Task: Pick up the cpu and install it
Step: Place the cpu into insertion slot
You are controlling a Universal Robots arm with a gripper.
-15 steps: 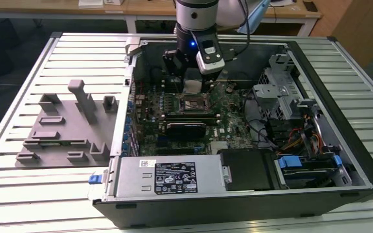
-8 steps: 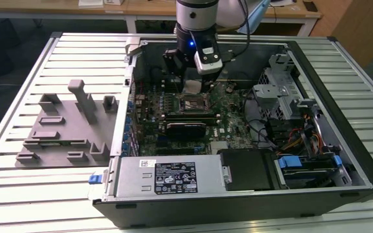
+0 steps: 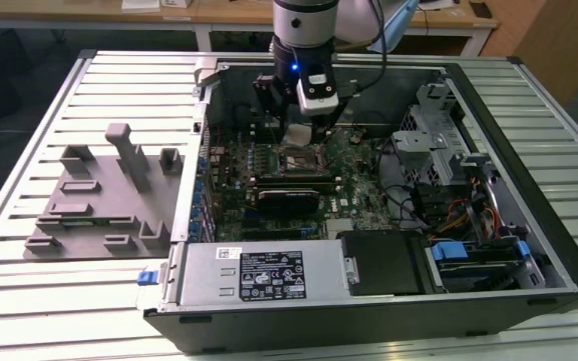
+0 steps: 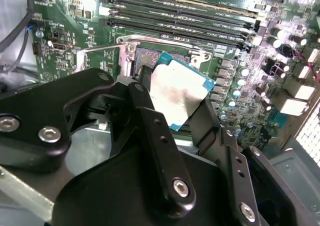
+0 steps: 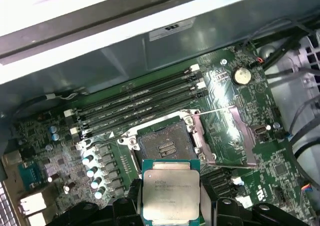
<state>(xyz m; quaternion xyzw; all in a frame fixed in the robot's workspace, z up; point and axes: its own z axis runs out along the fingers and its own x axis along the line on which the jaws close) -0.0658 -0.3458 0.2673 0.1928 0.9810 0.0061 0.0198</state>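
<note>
Silver on top with a teal rim, the cpu (image 3: 297,135) hangs pinched at the tip of the pincer (image 3: 302,129) in the exterior view. The arm reaches down into the open computer case (image 3: 560,248), which lies on a slatted metal table (image 3: 28,301). The black socket frame (image 3: 299,160) sits on the green board close beneath the pincer, and the chip is not seated in it. A grey box with a white label (image 3: 259,274) lies along the case's edge, well apart from the pincer. A grey moulded fixture (image 3: 98,203) rests outside the case, far off toward the exterior view's left. In the second wrist view the pincer (image 4: 175,100) is pressed onto the cpu (image 4: 180,88), one black finger on each of two opposite edges, and the chip is tilted. Part of the socket frame (image 4: 147,53) shows just past the fingertips, with the long memory slots (image 4: 190,6) beyond it. In the first wrist view the cpu (image 5: 171,193) faces up flat between the pincer (image 5: 171,208) tips. The open socket frame (image 5: 165,143) lies just beyond the chip's far edge, and its metal bracket (image 5: 235,136) is swung aside. The memory slots (image 5: 140,103) run behind that, and a round coin battery (image 5: 242,75) sits farther off.
</note>
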